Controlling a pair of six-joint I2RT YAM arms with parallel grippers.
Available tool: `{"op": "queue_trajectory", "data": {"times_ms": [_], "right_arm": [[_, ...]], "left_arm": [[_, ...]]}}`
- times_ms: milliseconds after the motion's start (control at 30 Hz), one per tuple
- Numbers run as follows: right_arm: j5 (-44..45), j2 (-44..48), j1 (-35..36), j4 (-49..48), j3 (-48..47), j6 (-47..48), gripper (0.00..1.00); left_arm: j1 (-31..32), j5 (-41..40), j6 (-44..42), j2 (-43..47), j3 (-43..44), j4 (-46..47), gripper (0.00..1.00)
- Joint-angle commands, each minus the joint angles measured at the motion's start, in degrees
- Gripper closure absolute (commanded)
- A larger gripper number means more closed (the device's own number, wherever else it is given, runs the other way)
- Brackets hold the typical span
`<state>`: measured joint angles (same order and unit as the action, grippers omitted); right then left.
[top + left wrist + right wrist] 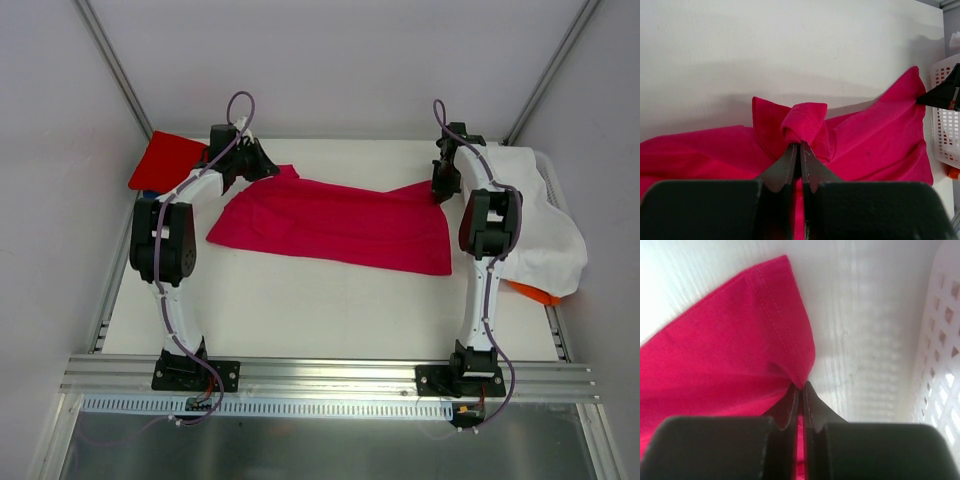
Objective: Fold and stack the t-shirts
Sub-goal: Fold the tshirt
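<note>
A crimson-pink t-shirt lies spread across the white table, its far edge stretched between my two grippers. My left gripper is shut on a bunched fold of it at the far left. My right gripper is shut on its hemmed corner at the far right. In the left wrist view the right gripper's fingers show at the cloth's far corner. A brighter red t-shirt lies folded at the far left, with a sliver of blue cloth under it. No neck tag shows.
A white perforated basket stands at the right edge, draped with white cloth; it also shows in both wrist views. Something orange peeks from under the cloth. Walls and metal frame posts enclose the table.
</note>
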<state>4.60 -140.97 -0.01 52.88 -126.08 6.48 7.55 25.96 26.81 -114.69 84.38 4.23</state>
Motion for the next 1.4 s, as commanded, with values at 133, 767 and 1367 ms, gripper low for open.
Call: {"op": "queue_trajectory", "data": {"times_ms": [133, 767, 1367], "right_arm": [[9.5, 8.6, -2.1, 2.8, 6.2, -3.8, 1.00], [16.2, 20.8, 4.0, 0.5, 16.4, -3.6, 1.00], [23.4, 26.5, 8.1, 0.6, 35.5, -8.3, 1.00]], "left_arm": [[0.3, -2.0, -3.3, 7.5, -0.6, 1.0, 1.00], [0.3, -4.1, -6.1, 13.7, -7.8, 1.7, 1.00], [0.6, -5.9, -6.9, 21.4, -24.0, 4.2, 1.00]]}}
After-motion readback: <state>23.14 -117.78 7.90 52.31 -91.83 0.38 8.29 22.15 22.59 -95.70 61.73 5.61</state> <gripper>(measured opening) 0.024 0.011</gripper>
